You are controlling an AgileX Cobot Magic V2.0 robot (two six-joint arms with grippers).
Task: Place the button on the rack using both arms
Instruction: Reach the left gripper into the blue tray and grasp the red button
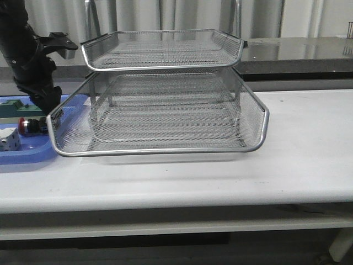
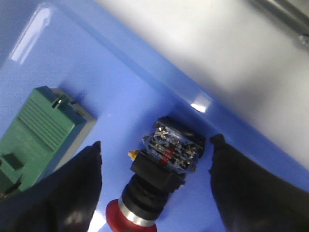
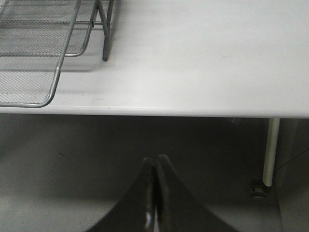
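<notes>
The button (image 2: 159,179) lies on its side in the blue tray (image 2: 120,72), with its red cap, silver collar, black body and clear rear block all showing. My left gripper (image 2: 158,141) is open and straddles it, one black finger (image 2: 72,188) on each side, neither touching. In the front view the button (image 1: 27,125) shows beneath the left arm (image 1: 33,66), just left of the rack (image 1: 165,99), a silver wire-mesh stand in the middle of the table. My right gripper (image 3: 155,162) is shut on nothing, above and in front of the table's front edge, and is out of the front view.
A green block (image 2: 41,140) lies in the tray beside the button. A white cube with dots (image 1: 10,139) sits at the tray's near end. The rack's lower tray (image 3: 43,53) juts forward. A table leg (image 3: 270,150) stands to one side of the right gripper.
</notes>
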